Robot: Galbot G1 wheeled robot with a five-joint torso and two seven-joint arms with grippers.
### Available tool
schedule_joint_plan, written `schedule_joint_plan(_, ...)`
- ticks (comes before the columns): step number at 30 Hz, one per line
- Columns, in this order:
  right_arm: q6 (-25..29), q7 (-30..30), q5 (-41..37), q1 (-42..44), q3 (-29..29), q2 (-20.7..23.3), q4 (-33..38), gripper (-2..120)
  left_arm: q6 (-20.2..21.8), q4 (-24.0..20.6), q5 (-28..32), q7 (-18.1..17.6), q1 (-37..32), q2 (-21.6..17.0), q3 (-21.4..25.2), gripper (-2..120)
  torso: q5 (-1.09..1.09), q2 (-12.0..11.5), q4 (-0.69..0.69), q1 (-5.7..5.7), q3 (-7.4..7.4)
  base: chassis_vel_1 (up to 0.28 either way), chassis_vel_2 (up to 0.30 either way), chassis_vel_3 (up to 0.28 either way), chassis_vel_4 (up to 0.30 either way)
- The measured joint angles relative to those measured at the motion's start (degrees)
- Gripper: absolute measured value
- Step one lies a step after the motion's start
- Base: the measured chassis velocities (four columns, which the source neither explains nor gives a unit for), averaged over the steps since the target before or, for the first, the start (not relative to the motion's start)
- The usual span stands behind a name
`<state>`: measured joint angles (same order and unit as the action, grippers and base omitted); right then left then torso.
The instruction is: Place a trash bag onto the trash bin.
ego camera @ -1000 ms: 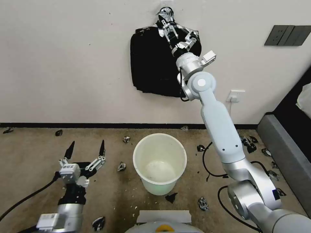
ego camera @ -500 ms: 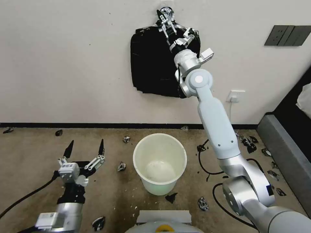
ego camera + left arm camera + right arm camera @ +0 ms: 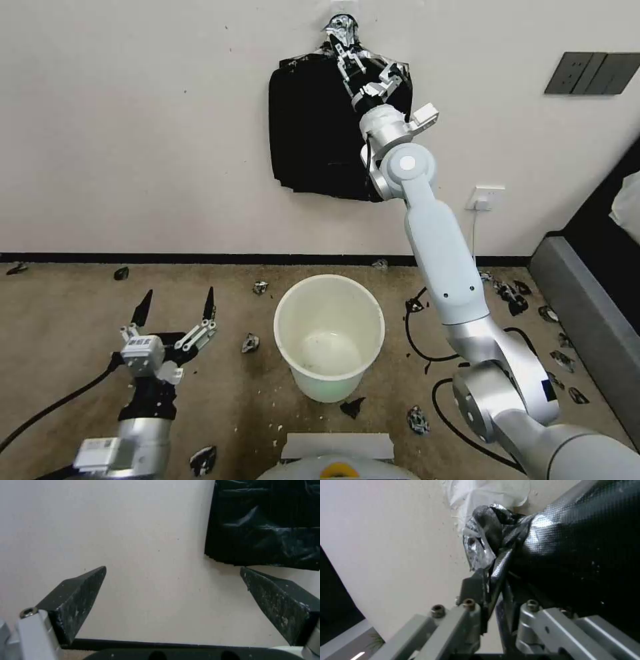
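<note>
Hung flat on wall: black bundle of bags [image 3: 313,127]. Stood below on floor, unlined: trash bin [image 3: 329,337]. Raised to bundle's bunched top: right gripper [image 3: 348,52], fingers pinched on trash bag [image 3: 498,571]. Step judged: picking; next, a clean pull free. Parked low, spread wide: left gripper [image 3: 177,308].

The bundle of bags [image 3: 313,127] at 12 o'clock on the matt, lightly speckled wall [image 3: 133,120] is glossy black plastic film, crinkled, with a silvery bunched top [image 3: 480,547]. The trash bin [image 3: 329,337] is smooth white plastic with a rolled rim, standing on a rough, dull brown floor [image 3: 60,320]. The right gripper [image 3: 348,52] has bare grey metal links, while the left gripper [image 3: 177,307] at 8 o'clock has matt black fingers [image 3: 75,595], scuffed and flecked white.
</note>
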<state>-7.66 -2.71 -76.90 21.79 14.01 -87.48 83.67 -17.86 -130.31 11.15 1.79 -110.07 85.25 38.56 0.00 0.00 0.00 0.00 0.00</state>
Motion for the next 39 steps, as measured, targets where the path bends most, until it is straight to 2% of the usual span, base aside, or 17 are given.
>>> schedule_joint_plan(1, 0.0, 0.0, 0.0, 0.0, 0.0, 0.0, 0.0, 12, 0.0, 0.0, 0.0, 0.0, 0.0, 0.0, 0.0, 100, 0.00, 0.0, 0.00, 0.00, 0.00, 0.000, 0.000, 0.000, 0.000)
schedule_joint_plan(2, 0.1, -0.4, 0.3, 0.2, -0.1, 0.0, 0.1, 6, 0.0, 0.0, 0.0, 0.0, 0.1, 0.0, -0.1, 100, 0.00, 0.0, 0.00, 0.00, 0.00, 0.000, 0.000, 0.000, 0.000)
schedule_joint_plan(5, 0.9, -1.8, 2.5, 0.4, -0.6, 0.1, -0.2, 0, 0.0, 0.0, 0.0, 0.0, 0.3, 0.0, -0.2, 100, 0.00, 0.0, 0.00, 0.00, 0.00, 0.000, 0.000, 0.000, 0.000)
schedule_joint_plan(12, 3.8, -7.8, 5.8, 1.6, -2.4, 1.6, 0.1, 0, 0.1, 0.0, 0.1, -0.1, 0.7, -0.4, -0.2, 100, 0.00, 0.0, 0.00, 0.00, 0.00, 0.000, 0.000, 0.000, 0.000)
schedule_joint_plan(14, 3.8, -7.8, 5.8, 1.6, -2.4, 1.6, 0.1, 0, 0.1, 0.0, 0.1, -0.1, 0.7, -0.4, -0.2, 100, 0.00, 0.0, 0.00, 0.00, 0.00, 0.000, 0.000, 0.000, 0.000)
schedule_joint_plan(16, 4.7, -9.9, 6.3, 4.1, -3.6, 3.1, 3.0, 0, 0.1, 0.0, 0.2, -0.1, 0.6, -0.2, -0.2, 100, 0.01, 0.0, 0.00, 0.00, 0.00, 0.000, 0.000, 0.000, 0.000)
schedule_joint_plan(28, 5.0, -9.3, 7.5, 17.0, -7.1, 8.7, 16.3, 0, 0.0, 0.3, 0.2, -0.1, 0.8, -0.4, -1.3, 100, 0.01, 0.0, 0.00, 0.00, 0.00, 0.000, 0.000, 0.000, 0.000)
schedule_joint_plan(39, 5.0, -8.3, 10.8, 26.7, -8.9, 12.6, 23.2, 0, -0.1, -0.2, 0.1, -0.1, 1.0, -0.4, -2.0, 100, 0.00, 0.0, 0.00, 0.00, -0.01, 0.000, 0.000, 0.000, 0.000)
